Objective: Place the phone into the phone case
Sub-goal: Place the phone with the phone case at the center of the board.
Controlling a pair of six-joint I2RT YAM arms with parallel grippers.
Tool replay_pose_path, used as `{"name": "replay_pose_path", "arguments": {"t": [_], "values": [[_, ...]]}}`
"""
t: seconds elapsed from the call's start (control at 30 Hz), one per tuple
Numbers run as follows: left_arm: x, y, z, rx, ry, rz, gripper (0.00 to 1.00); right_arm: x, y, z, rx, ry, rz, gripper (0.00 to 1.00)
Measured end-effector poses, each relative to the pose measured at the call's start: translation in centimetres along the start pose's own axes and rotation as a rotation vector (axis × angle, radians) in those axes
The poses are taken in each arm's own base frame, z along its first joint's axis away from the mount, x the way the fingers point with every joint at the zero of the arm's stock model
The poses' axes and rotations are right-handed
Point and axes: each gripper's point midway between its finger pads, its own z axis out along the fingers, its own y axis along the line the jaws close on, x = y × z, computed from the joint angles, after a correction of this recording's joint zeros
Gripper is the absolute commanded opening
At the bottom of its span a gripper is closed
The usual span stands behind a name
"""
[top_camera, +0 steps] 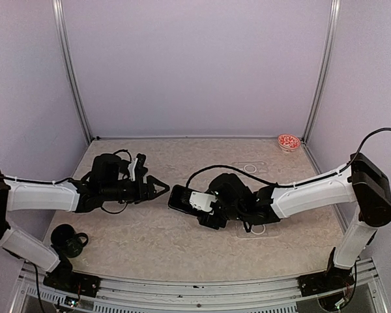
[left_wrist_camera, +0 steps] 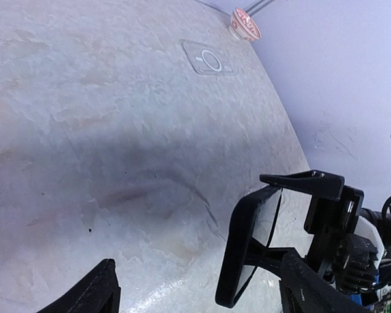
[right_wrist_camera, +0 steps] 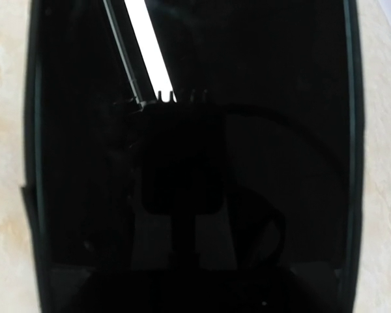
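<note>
At the near left corner of the table [top_camera: 182, 251]: a small black object [top_camera: 69, 240], too dark to name, sits beside the left arm's base and is not in play.

Mid-table: left gripper [top_camera: 159, 189] reaches in from the left, its fingers [left_wrist_camera: 94, 293] spread apart with nothing between them, tips aimed at the phone. The phone [top_camera: 180, 197] is just beyond those tips, off the tabletop, clamped at one end in the right gripper [top_camera: 197, 203]. Left wrist view shows it nearly edge-on, tilted up, one black finger along its upper edge. Right wrist view is filled by the dark glass, with only reflections on it.

Farther back, right of centre: a clear phone case [left_wrist_camera: 208, 60] lies flat on the marbled surface with a ring mark on its back, well apart from the phone. Whether the open side faces up, cannot tell.

Far right corner: a small red-and-white dish [top_camera: 288, 142].

Step in hand, by my reading: the phone is lifted and presented between the arms and the case is untouched, so the task is early. The next move likely calls for carrying the phone back to the case, squaring its outline to the case and pressing a corner in first, with the free left gripper steadying the case so it cannot skid.
</note>
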Motion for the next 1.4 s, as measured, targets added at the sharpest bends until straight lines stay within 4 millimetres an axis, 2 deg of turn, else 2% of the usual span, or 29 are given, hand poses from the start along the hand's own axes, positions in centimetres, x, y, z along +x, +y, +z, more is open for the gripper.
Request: {"name": "replay_pose_path", "arguments": {"t": [0.13, 0.23, 0.43, 0.63, 0.73, 0.87, 0.97, 1.13, 1.27, 1.4], "values": [[-1.4, 0.7, -1.7, -0.024, -0.068, -0.013, 0.90, 0.3, -0.5, 0.3, 0.001, 0.021, 0.032, 0.60], [-2.2, 1.1, -2.7, -0.039, -0.110, -0.022, 0.98, 0.3, -1.5, 0.8, 0.013, 0.037, 0.073, 0.60], [-2.9, 2.0, -3.9, -0.068, -0.159, -0.044, 0.99, 1.5, -3.8, 1.3, 0.045, 0.075, 0.165, 0.60], [-2.3, 2.8, -4.0, -0.088, -0.153, -0.058, 0.99, 4.3, -6.2, 1.6, 0.078, 0.138, 0.227, 0.63], [-2.2, 3.0, -4.0, -0.092, -0.151, -0.060, 0.99, 5.7, -7.5, 1.6, 0.100, 0.165, 0.201, 0.65], [-1.9, 3.3, -4.0, -0.099, -0.148, -0.069, 0.99, 8.8, -9.1, 1.7, 0.117, 0.228, 0.154, 0.65], [-1.5, 3.6, -4.0, -0.103, -0.141, -0.078, 0.99, 11.2, -11.0, 1.5, 0.135, 0.272, 0.139, 0.66], [-1.0, 3.9, -4.0, -0.106, -0.136, -0.084, 0.99, 14.1, -13.9, 0.6, 0.175, 0.326, 0.054, 0.67], [-0.3, 4.4, -3.9, -0.111, -0.128, -0.091, 0.99, 15.4, -15.6, 0.3, 0.177, 0.351, -0.020, 0.68], [0.4, 4.7, -3.9, -0.107, -0.117, -0.099, 0.99, 14.7, -16.9, 0.5, 0.156, 0.334, -0.086, 0.68]]}}
